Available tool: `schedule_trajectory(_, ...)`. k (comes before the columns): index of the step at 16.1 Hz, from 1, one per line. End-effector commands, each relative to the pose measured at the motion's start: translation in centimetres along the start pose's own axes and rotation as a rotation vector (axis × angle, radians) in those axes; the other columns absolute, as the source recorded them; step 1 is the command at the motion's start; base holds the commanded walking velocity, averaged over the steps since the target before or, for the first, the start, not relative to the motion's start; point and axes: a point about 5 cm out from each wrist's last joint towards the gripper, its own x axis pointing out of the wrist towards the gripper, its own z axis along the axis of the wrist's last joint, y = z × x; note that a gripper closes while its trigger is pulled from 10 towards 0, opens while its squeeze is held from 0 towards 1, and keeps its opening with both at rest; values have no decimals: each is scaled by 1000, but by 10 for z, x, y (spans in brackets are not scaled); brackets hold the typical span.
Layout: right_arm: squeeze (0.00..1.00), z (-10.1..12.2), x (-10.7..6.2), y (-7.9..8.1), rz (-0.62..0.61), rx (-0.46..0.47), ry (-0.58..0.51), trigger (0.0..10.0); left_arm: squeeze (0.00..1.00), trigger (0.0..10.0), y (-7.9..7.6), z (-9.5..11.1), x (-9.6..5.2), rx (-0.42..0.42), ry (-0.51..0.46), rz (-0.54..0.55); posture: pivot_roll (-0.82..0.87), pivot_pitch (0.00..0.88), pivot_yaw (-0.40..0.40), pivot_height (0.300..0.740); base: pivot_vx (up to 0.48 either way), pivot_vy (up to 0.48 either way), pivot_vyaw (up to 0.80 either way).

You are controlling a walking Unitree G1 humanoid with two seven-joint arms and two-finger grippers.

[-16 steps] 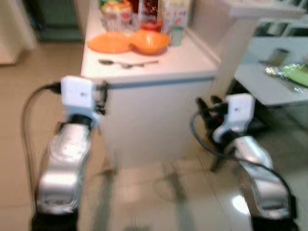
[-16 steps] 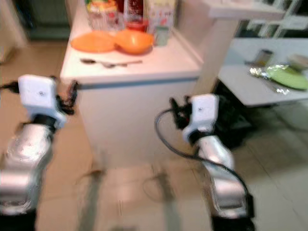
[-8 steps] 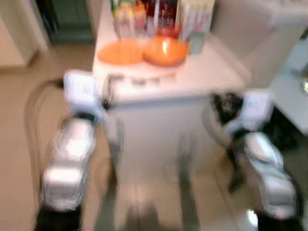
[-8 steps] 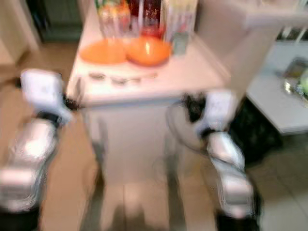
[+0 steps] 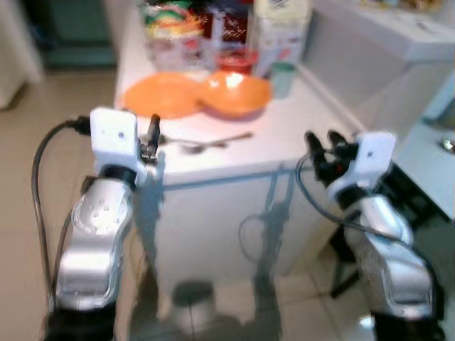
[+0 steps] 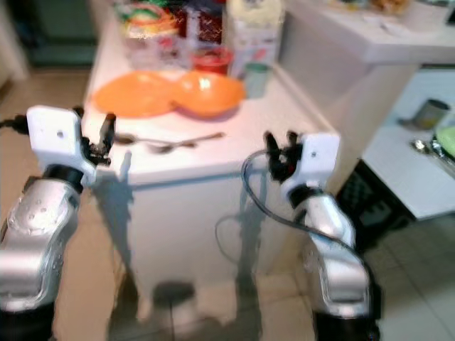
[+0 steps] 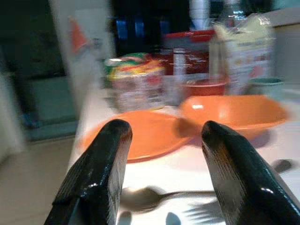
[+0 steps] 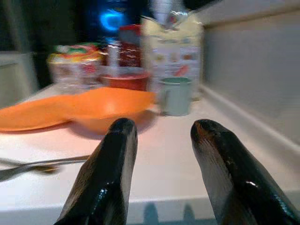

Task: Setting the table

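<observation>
reaching over the white counter [image 5: 298, 121] comes next, by my reading: both grippers hover at its near edge, empty, fingers spread wide. the left gripper [image 7: 161, 136] faces the metal spoon [image 5: 213, 142] lying just before the flat orange plate [image 5: 160, 94] and round orange bowl [image 5: 238, 91]. move it to the flat plate's left rim; the right gripper [image 8: 161, 131] should avoid the small green cup [image 8: 177, 96].

Closer to the counter, both my arms raised

My left gripper [image 5: 151, 135] has moved over the white counter [image 5: 284, 121] edge, near the spoon [image 5: 206, 143]; my right gripper [image 5: 321, 145] has risen to the front corner. My view has shifted nearer, so the orange plate [image 5: 160, 94] and orange bowl [image 5: 237, 92] show lower and sharper.
</observation>
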Motion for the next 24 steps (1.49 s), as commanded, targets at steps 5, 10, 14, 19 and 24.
schedule_trajectory(5, 0, 5, 1, 6, 25, 11, -23, 10000, 0, 10000, 7, 3, -1, 9, -9, 22, 54, 0, -31, 740, 422, 0, 0)
schedule_trajectory(10, 0, 6, -1, 7, 19, 21, -31, 10000, 1000, 10000, 14, 4, 1, -163, -5, 65, 55, 0, -29, 740, 0, 0, 0)
schedule_trajectory(14, 0, 7, -4, 4, 3, 32, -48, 10000, 1000, 10000, 26, -1, 15, -329, 77, 108, 56, 0, -25, 740, 0, 0, 0)
schedule_trajectory(19, 0, 12, -6, 22, 151, 50, -65, 10000, 1000, 10000, 47, -11, 65, -695, 144, 103, 50, 0, -8, 740, 0, 0, 0)
schedule_trajectory(24, 0, 14, -12, 43, 310, 53, -48, 10000, 0, 10000, 69, -25, 94, -815, 291, 141, 40, 16, 2, 740, 0, 0, 0)
